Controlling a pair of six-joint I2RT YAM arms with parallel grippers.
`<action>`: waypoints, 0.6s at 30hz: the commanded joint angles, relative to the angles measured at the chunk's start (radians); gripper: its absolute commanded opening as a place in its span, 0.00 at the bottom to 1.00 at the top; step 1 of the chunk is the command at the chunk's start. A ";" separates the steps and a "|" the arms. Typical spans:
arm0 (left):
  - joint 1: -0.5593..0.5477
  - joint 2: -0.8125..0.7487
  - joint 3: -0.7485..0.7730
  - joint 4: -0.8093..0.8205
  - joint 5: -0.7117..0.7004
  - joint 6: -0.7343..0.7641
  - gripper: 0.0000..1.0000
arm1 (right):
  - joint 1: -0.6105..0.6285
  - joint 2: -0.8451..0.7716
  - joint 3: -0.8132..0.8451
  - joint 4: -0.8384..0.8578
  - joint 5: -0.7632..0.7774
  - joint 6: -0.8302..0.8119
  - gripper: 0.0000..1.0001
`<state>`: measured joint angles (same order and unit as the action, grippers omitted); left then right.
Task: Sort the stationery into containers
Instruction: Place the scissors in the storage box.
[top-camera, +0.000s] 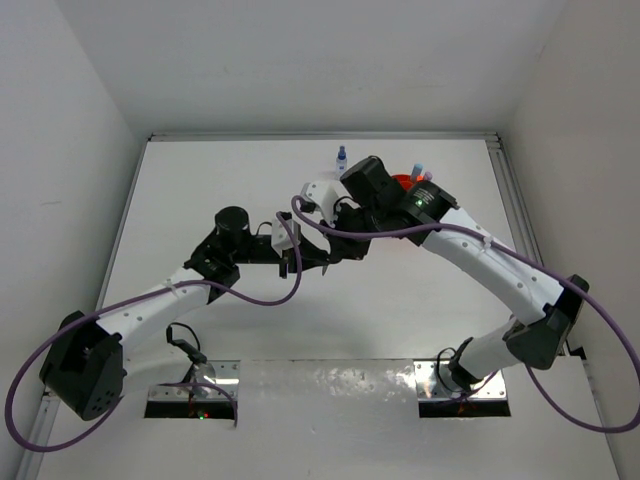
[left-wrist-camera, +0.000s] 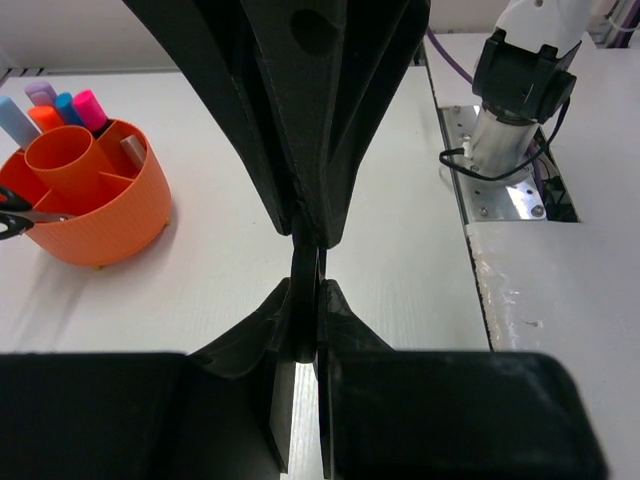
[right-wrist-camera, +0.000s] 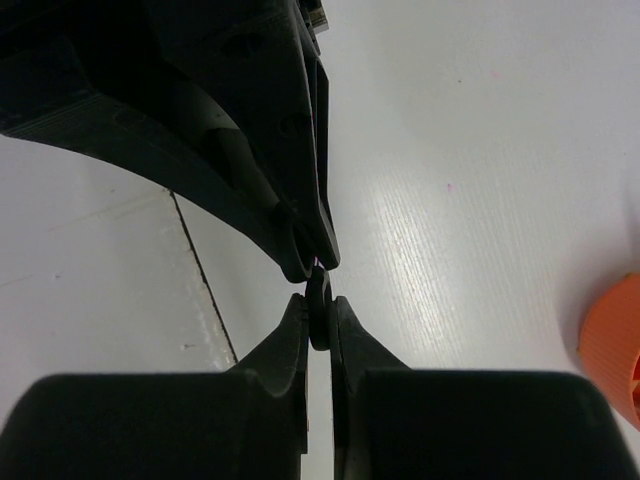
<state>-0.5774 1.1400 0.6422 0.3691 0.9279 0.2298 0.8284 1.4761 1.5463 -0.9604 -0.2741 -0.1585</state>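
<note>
My two grippers meet above the middle of the table, tip to tip. Left gripper is shut on a thin black loop that looks like a scissors handle. Right gripper is shut on the same black loop; a blade shows below the gripper tips. The orange tub stands to the side, holding markers with blue, orange, pink and lilac caps and another pair of scissors. In the top view the tub is mostly hidden behind the right arm.
A small blue-capped bottle stands near the back edge, just left of the tub. The right arm's base and its metal mounting plate sit at the near edge. Purple cables loop beside both arms.
</note>
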 joint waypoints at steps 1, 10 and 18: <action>-0.021 0.009 0.048 0.067 -0.043 -0.004 0.00 | 0.040 0.021 0.025 0.152 -0.062 0.043 0.00; -0.015 -0.003 0.043 0.048 -0.078 0.008 1.00 | 0.020 -0.054 -0.097 0.216 0.044 0.051 0.00; -0.009 -0.040 0.047 0.002 -0.214 -0.004 1.00 | -0.124 -0.109 -0.155 0.226 0.148 0.111 0.00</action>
<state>-0.5880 1.1393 0.6498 0.3569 0.7910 0.2340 0.7502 1.4128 1.4010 -0.7856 -0.1894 -0.0895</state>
